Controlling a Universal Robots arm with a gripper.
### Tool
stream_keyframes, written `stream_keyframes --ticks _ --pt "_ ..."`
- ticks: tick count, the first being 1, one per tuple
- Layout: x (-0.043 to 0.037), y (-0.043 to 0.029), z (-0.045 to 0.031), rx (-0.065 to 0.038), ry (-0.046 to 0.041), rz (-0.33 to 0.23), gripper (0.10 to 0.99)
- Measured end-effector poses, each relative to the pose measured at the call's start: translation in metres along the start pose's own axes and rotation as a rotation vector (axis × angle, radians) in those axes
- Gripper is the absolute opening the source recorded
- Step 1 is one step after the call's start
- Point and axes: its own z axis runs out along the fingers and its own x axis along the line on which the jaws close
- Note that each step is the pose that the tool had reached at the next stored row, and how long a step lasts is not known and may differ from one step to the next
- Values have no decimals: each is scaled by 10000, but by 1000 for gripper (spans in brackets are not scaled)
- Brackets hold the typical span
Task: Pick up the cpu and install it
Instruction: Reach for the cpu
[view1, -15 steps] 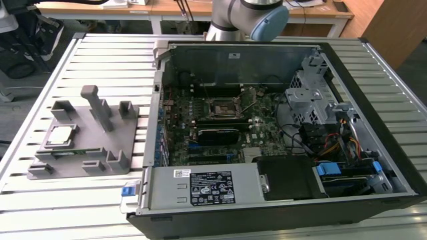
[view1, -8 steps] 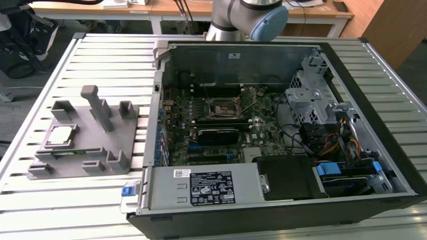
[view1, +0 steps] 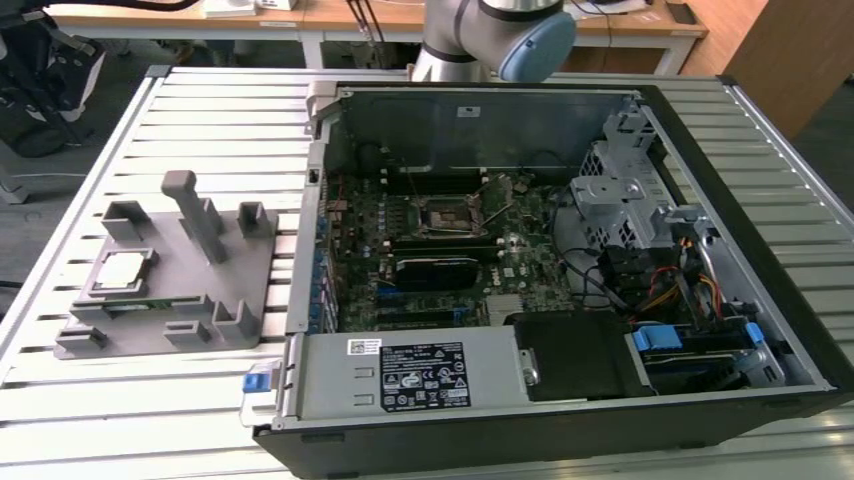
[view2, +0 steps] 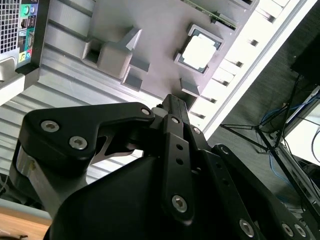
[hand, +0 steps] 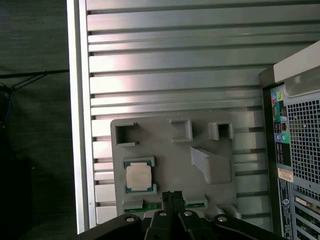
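we see the cpu (view1: 123, 270) sitting flat in a square pocket of the grey fixture (view1: 200, 285), silver top plate up, green edge just showing. the fixture lies on the slatted metal table (view1: 227, 110), on the exterior view's left of the open computer case (view1: 467, 125), just beside it but not touching. inside the case the motherboard socket (view1: 445, 215) sits open, nothing in it. the robot arm (view1: 534, 40) shows at the far edge of the table behind the case. in both wrist views the gripper (hand: 172, 194) hangs above the fixture, jaws pressed together with no gap, holding nothing. in the first wrist view the cpu (hand: 138, 176) is near the fingertips but apart from them, and a thin green board strip (hand: 150, 205) lies along the fixture (hand: 170, 155) edge close to the tips. in the second wrist view the gripper (view2: 172, 99) tips point toward the fixture (view2: 155, 30), and the cpu (view2: 200, 50) sits in its pocket beyond them, untouched. the case's rear ports and grille (hand: 300, 150) show beside the fixture. the cpu is not picked up yet.
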Motion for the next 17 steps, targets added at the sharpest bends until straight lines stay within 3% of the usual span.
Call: stream_keyframes --ticks 17 --pt "198 -2 7 3 34 2 106"
